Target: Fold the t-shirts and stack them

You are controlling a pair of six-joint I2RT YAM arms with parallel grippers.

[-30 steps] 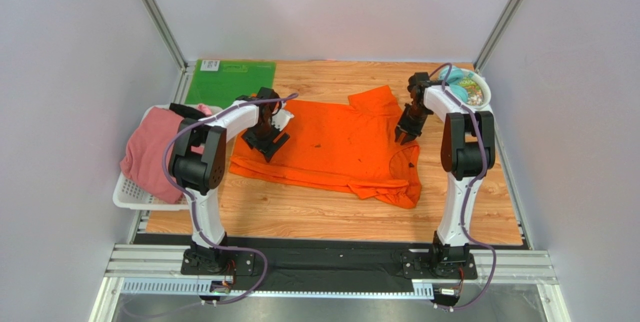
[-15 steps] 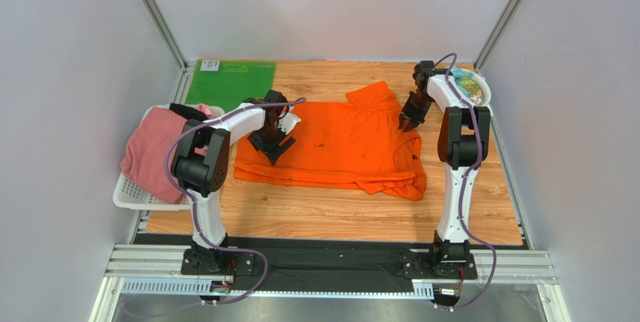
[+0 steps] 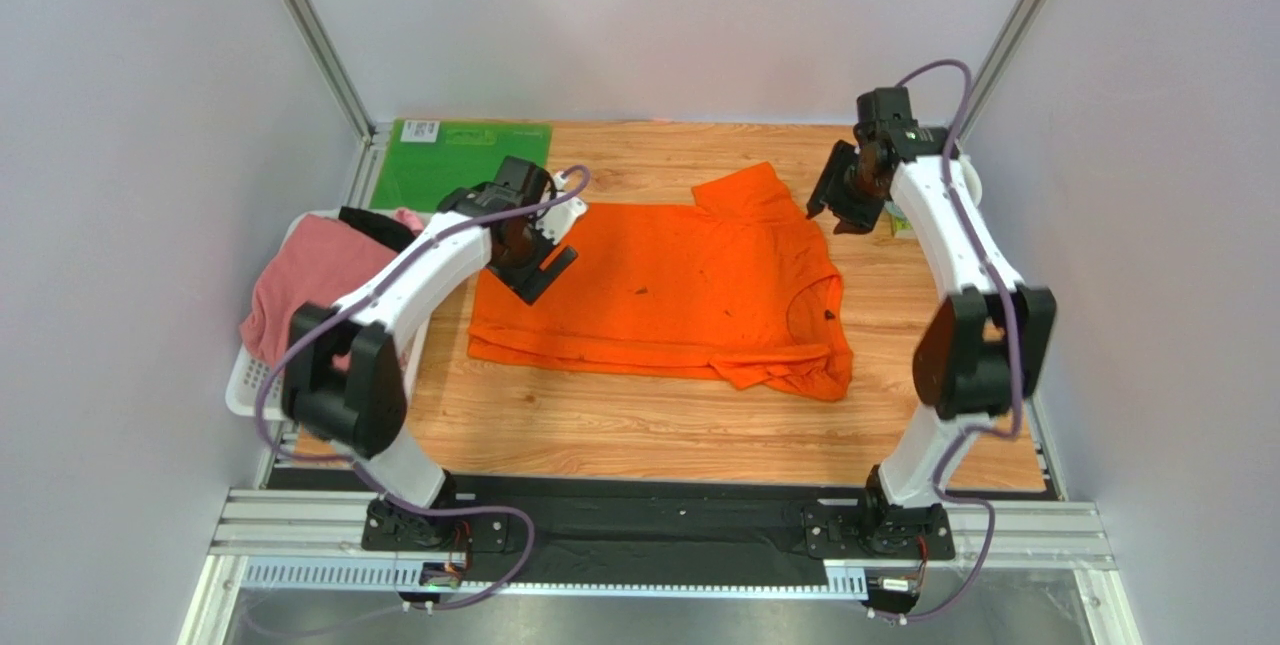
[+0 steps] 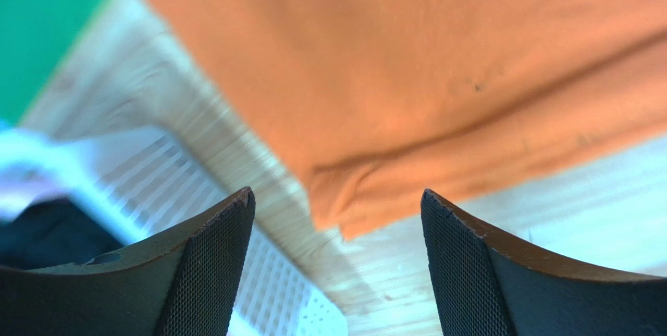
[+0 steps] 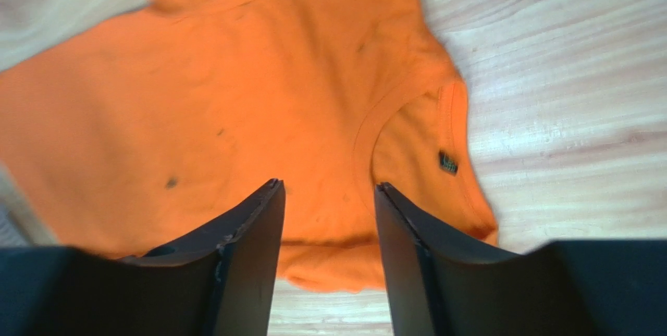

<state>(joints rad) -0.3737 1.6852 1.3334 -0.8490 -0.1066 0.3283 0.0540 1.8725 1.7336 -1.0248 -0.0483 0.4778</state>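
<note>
The left gripper (image 4: 337, 193) and right gripper (image 5: 327, 186) hang spread and empty over the orange t-shirt (image 3: 661, 293), which lies flat below them, ready for folding.

**Left arm** (image 3: 403, 282): rises from its base at the near edge of the table (image 3: 646, 443), elbow low at the left edge, forearm reaching forward and inward. The left gripper (image 3: 531, 263) points down, its fingers (image 4: 205, 267) spread wide with nothing between them.

**Right arm** (image 3: 965, 273): elbow raised by the right edge, forearm stretched toward the far right corner. The right gripper (image 3: 842, 210) angles down and inward, its fingers (image 5: 244, 267) parted and empty.
</note>
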